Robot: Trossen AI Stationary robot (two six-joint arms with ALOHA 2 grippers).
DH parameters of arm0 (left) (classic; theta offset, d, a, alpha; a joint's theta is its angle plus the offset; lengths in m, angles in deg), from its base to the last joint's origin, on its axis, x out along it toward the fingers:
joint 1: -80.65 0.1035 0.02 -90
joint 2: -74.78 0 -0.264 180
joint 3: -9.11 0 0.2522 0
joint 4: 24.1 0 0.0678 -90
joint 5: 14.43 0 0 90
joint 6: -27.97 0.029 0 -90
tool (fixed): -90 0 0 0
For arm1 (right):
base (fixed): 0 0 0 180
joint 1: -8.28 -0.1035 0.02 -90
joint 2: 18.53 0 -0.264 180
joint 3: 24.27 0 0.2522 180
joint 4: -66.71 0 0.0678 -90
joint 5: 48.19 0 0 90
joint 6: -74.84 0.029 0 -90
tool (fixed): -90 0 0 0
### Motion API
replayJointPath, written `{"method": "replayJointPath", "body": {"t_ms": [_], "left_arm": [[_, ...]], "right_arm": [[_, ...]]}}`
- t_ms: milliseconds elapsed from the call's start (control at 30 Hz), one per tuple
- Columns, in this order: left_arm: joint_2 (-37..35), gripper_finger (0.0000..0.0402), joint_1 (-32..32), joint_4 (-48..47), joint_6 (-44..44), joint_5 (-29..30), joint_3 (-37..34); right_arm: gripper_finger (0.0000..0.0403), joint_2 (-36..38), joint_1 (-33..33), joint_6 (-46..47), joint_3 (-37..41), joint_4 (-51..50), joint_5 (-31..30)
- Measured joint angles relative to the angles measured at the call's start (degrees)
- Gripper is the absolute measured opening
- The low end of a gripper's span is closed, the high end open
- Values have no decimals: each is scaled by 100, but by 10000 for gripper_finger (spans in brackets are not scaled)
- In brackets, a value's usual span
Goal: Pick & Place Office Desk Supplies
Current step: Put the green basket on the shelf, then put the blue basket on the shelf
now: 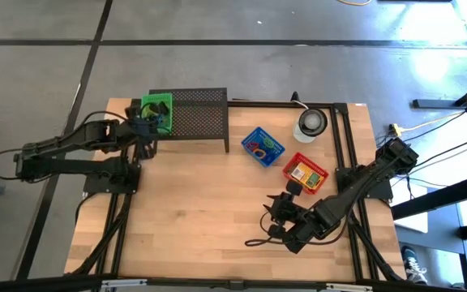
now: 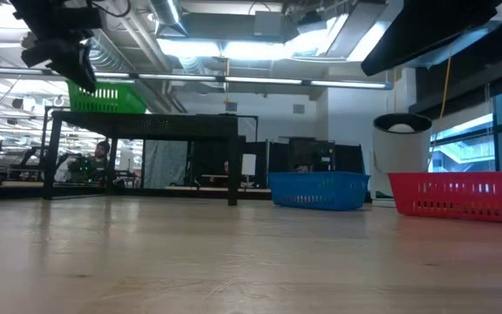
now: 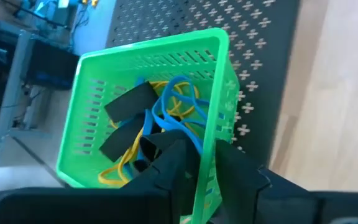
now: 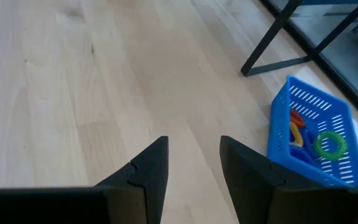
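Note:
A green basket [image 1: 159,104] [image 3: 148,56] stands on the left end of the black mesh rack [image 1: 197,113] [image 2: 142,126]. Inside it lie blue loops [image 3: 176,102], yellow loops [image 3: 123,168] and black clips [image 3: 129,102]. My left gripper [image 1: 146,123] [image 3: 207,155] stands at the basket's near wall, fingers a little apart, one on each side of the wall. My right gripper [image 1: 280,207] [image 4: 193,168] hangs open over bare table at the right, with nothing between its fingers. My left gripper has the green basket's near wall [image 3: 209,134] between its fingers, one finger [image 3: 176,165] inside the basket and one [image 3: 241,177] outside. It comes slanting down from the table's left. Whether either finger touches the wall, I cannot tell. The basket rests upright on the rack's top.
A blue basket [image 1: 254,134] [image 4: 316,99] holding green, red and yellow items and a red basket [image 1: 319,174] holding a yellow-orange packet [image 1: 301,172] stand right of centre. A round white and grey object [image 1: 310,124] stands at the far right. The table's near half is bare wood.

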Motion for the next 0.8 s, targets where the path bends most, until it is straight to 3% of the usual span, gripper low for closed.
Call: {"method": "replayJointPath", "body": {"t_ms": [467, 800], "left_arm": [[-33, 98, -33, 149, -214, 67, 14], [-33, 98, -33, 155, -608, -97, 738]], "right_arm": [[146, -2, 0, 11, 0, 3, 244], [146, -2, 0, 11, 0, 45, 244]]}}
